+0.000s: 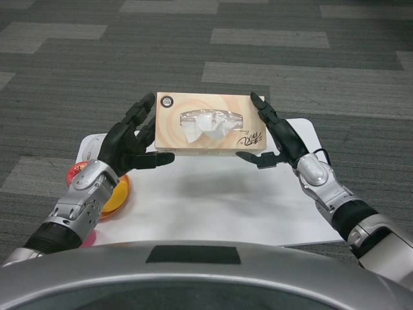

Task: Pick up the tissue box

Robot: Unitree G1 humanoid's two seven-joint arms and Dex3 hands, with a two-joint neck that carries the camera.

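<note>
- We hold the tissue box (pixel 210 124) between both hands, above the far part of the white table (pixel 213 200); whether its underside still touches the tabletop we cannot tell.
- The box is a flat cardboard rectangle, printed in pale peach and cream with a faint ring-like grain, dark script near its right end and a small dark mark at its upper left corner.
- An oval opening in its top shows crumpled white tissue (pixel 208 126), soft and creased against the smooth card.
- Our left hand (pixel 132 143) presses the box's left end, its black jointed fingers stretched up along that edge and its thumb reaching beneath the near edge.
- Our right hand (pixel 274 135) presses the right end in the same way, fingers laid straight up the side and thumb pointing inward below the near corner.
- Both forearms are silver, with segmented metal shells and black cuffs.
- The table is a smooth, matte white slab with rounded corners.
- At its left edge, partly behind our left forearm, lie a glossy orange round dish (pixel 116 194) and some red and pink pieces we cannot make out.
- Beyond lies grey carpet (pixel 206 39) in ribbed bands of lighter and darker tone.
</note>
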